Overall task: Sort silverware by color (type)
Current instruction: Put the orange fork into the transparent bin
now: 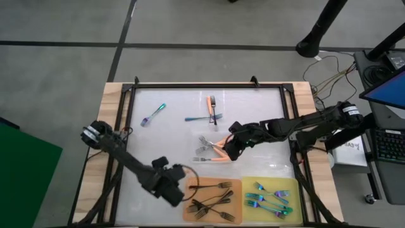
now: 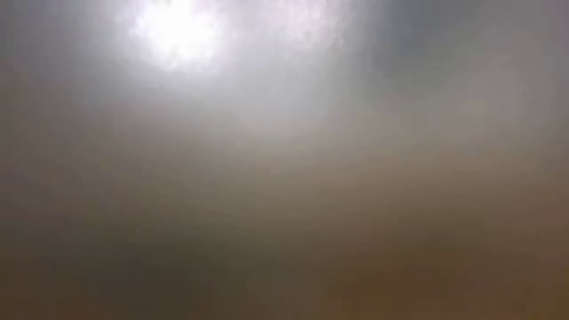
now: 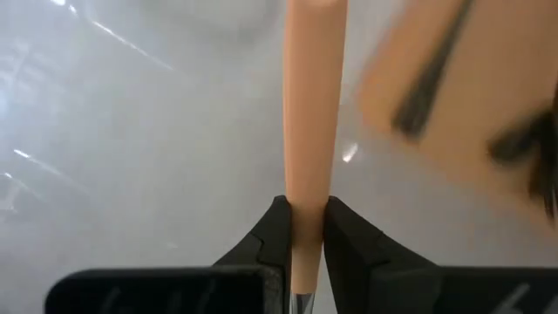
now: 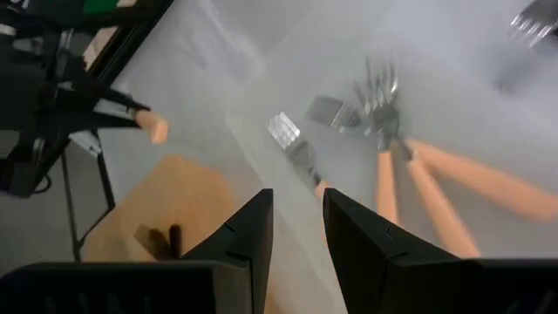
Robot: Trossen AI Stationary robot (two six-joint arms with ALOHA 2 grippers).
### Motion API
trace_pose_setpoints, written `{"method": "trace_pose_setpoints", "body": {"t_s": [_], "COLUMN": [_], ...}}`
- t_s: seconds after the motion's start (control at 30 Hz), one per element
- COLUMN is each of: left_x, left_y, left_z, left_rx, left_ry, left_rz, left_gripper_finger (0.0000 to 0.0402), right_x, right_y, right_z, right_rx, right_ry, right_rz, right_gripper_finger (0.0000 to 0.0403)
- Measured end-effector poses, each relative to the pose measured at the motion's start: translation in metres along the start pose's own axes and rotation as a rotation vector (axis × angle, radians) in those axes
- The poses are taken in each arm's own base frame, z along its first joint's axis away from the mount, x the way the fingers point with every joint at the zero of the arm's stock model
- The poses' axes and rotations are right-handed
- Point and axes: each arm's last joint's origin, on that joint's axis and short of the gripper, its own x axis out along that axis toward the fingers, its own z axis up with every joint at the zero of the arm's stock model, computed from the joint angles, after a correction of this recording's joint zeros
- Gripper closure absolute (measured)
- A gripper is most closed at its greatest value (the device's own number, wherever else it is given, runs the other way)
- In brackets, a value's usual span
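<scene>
My left gripper (image 1: 177, 192) is at the near edge, by the orange mat's left side, shut on an orange-handled fork (image 3: 314, 96). In the right wrist view that gripper (image 4: 131, 118) shows with the handle's tip sticking out. My right gripper (image 1: 229, 151) is open and hovers over a pile of orange-handled forks (image 1: 212, 151) at mid-table; its fingers (image 4: 296, 214) stand above one fork's neck (image 4: 307, 166). Black forks (image 1: 212, 201) lie on the orange mat (image 1: 235, 185) and iridescent forks (image 1: 271, 197) on the yellow mat (image 1: 294, 183). The low view shows only haze. My left gripper pinches the fork's orange handle (image 3: 307, 187) between its two fingers. The silver metal (image 3: 301, 303) shows behind the fingers. The fork lies along the fingers, with its handle's free end (image 4: 157, 129) pointing forward past the tips. It looks lifted clear of the table.
Loose on the white table are an iridescent fork (image 1: 154, 114) at far left, and an orange-handled fork (image 1: 212, 106) crossed with another iridescent fork (image 1: 197, 118) at far middle. A black frame (image 1: 209, 85) rims the table. Open surface lies between the left arm and the pile.
</scene>
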Motion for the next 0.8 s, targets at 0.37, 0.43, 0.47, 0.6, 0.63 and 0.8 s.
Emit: {"method": "trace_pose_setpoints", "body": {"t_s": [0.37, 0.43, 0.47, 0.6, 0.63, 0.8], "left_x": [-0.009, -0.01, -0.01, -0.011, -0.012, -0.013], "left_y": [0.038, 0.047, 0.051, 0.057, 0.057, 0.058], "left_z": [0.092, 0.105, 0.11, 0.125, 0.129, 0.147], "left_rx": [-0.2, -0.253, -0.291, -0.454, -0.48, -0.548], "left_ry": [-0.21, -0.25, -0.271, -0.423, -0.46, -0.58], "left_rz": [0.061, 0.081, 0.095, 0.13, 0.118, 0.058], "left_gripper_finger": [0.0375, 0.0375, 0.0375, 0.0375, 0.0375, 0.0375], "right_x": [-0.021, -0.025, -0.027, -0.035, -0.037, -0.038], "right_y": [-0.009, -0.007, -0.006, -0.001, -0.001, -0.007], "right_z": [0.021, 0.023, 0.025, 0.033, 0.035, 0.046], "right_rx": [-0.063, -0.093, -0.099, -0.123, -0.121, -0.032], "right_ry": [-0.095, -0.124, -0.141, -0.221, -0.238, -0.289], "right_rz": [0.013, 0.029, 0.043, 0.106, 0.116, 0.121], "right_gripper_finger": [0.0309, 0.0309, 0.0309, 0.0309, 0.0309, 0.0309]}}
